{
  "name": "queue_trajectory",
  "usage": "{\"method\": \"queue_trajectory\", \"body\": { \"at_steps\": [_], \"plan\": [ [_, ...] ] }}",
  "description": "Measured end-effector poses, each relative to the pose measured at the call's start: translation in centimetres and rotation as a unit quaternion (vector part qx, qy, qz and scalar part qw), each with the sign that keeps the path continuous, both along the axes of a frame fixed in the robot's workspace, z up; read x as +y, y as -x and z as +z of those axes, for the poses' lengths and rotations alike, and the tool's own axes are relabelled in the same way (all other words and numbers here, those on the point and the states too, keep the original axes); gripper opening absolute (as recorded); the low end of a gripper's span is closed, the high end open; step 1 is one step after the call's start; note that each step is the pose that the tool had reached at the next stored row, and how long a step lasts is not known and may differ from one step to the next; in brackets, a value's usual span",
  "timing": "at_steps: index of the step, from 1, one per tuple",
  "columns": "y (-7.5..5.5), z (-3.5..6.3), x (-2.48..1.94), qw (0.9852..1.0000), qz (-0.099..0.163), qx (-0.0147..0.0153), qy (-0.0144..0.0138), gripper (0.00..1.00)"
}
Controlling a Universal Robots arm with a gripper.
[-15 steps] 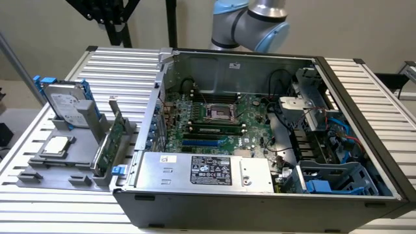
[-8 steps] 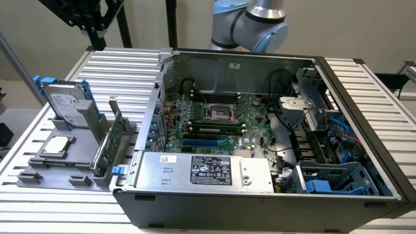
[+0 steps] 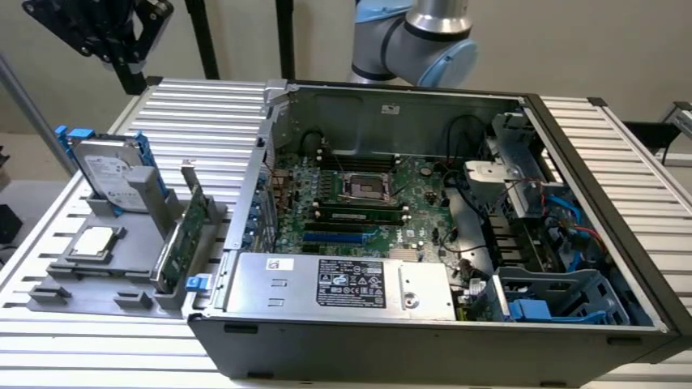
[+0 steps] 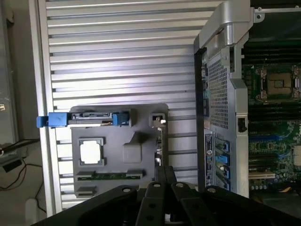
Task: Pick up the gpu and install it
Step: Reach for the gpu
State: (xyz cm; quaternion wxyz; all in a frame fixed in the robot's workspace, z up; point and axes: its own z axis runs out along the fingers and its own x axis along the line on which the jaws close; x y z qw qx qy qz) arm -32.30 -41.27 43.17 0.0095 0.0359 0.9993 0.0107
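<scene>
Gripper (image 3: 130, 74) first, at the exterior view's far left: you will find it hanging high over the slatted table (image 3: 194, 113), above the back of the grey parts tray (image 3: 65, 284) and touching nothing. In the wrist view its two black fingers (image 4: 162, 178) are pressed together with nothing between them, so your gripper is closed and empty.

Moving right across the tray, you come to the hard drive (image 3: 108, 166) with blue rails, standing on edge at the back. In front of it the square silver CPU chip (image 3: 92, 241) lies flat in its pocket. Next is the gpu (image 3: 181, 231) — a green card standing on its long edge in a slot along the tray's right side. Its silver bracket (image 3: 193, 182) is at the far end. It sits near the side wall of the computer case (image 3: 433, 348) but does not touch it. From the wrist camera you see the card edge-on, with the closed fingertips lined up over one end of it.

Further right the case lies open — the power supply (image 3: 335, 284) is at the front, with the motherboard (image 3: 378, 231) and its CPU socket (image 3: 359, 188) behind. A blue-grey drive cage (image 3: 562, 296) is at the exterior view's right. The arm (image 3: 416, 36) rises behind the case
</scene>
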Motion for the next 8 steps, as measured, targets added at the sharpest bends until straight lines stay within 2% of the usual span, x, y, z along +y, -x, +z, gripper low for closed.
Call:
{"method": "queue_trajectory", "body": {
  "at_steps": [3, 8],
  "plan": [
    [1.1, -0.49, -0.11, 1.0000, 0.000, 0.0001, -0.0001, 0.11],
    [1.2, -0.94, -1.47, 1.0000, 0.000, 0.0037, 0.0001, 0.11]
  ]
}}
